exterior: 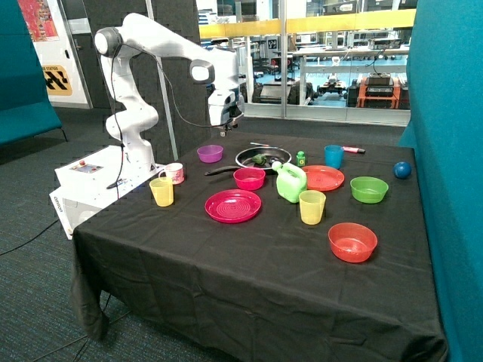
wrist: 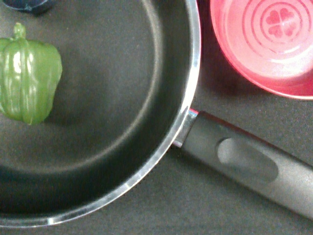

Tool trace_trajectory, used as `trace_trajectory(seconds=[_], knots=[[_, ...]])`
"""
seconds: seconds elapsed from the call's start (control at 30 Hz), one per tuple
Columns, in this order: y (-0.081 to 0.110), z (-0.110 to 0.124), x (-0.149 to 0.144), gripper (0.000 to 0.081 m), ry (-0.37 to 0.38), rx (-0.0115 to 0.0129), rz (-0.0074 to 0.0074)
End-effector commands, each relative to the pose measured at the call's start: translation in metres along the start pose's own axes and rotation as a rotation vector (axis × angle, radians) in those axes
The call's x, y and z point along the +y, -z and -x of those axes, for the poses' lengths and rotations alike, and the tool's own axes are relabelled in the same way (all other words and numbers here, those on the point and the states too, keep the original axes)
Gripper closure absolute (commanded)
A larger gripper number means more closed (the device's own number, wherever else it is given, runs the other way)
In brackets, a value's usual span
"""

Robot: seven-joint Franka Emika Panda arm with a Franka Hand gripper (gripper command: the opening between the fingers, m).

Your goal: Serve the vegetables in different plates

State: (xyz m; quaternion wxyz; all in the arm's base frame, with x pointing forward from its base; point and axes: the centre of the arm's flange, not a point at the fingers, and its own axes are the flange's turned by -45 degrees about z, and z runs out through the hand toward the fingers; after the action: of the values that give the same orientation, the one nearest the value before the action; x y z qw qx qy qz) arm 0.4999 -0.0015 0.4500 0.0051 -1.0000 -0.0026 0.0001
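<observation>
A green toy pepper (wrist: pixel 29 81) lies in the black frying pan (wrist: pixel 122 161); in the outside view it shows as a small dark green lump (exterior: pixel 259 159) in the pan (exterior: pixel 273 154). A dark rounded thing (wrist: pixel 29 4) is cut off by the picture's edge. The magenta ridged plate (exterior: pixel 233 205) and the orange-red plate (exterior: pixel 323 178) are both bare. My gripper (exterior: pixel 225 136) hangs above the table by the pan's handle (wrist: pixel 244 159), holding nothing that I can see.
A pink bowl (exterior: pixel 249 178) sits beside the pan's handle (exterior: pixel 215 170). A purple bowl (exterior: pixel 210 153), green jug (exterior: pixel 290 182), two yellow cups (exterior: pixel 161 191) (exterior: pixel 312 207), green bowl (exterior: pixel 369 188), red bowl (exterior: pixel 352 241), blue cup (exterior: pixel 333 156) and blue ball (exterior: pixel 402 170) stand around.
</observation>
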Motion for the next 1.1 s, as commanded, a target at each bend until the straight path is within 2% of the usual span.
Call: trace_trajectory(seconds=[0.0, 0.07, 0.1, 0.13, 0.17, 0.23, 0.5, 1.07], knots=[[0.000, 0.000, -0.001, 0.0000, 0.110, -0.0003, 0.0103], [-0.004, -0.004, -0.003, 0.0000, 0.109, -0.0003, 0.0103], [-0.005, -0.005, -0.003, 0.0026, 0.109, -0.0003, 0.0103], [-0.006, -0.006, -0.004, 0.0227, 0.103, -0.0003, 0.0103], [-0.007, -0.007, -0.005, 0.0326, 0.107, -0.0003, 0.0103], [-0.010, -0.009, -0.006, 0.0399, 0.103, -0.0003, 0.0103], [-0.022, -0.015, -0.020, 0.0429, 0.119, -0.0003, 0.0103], [-0.056, -0.050, -0.077, 0.0400, 0.110, -0.0003, 0.0103]])
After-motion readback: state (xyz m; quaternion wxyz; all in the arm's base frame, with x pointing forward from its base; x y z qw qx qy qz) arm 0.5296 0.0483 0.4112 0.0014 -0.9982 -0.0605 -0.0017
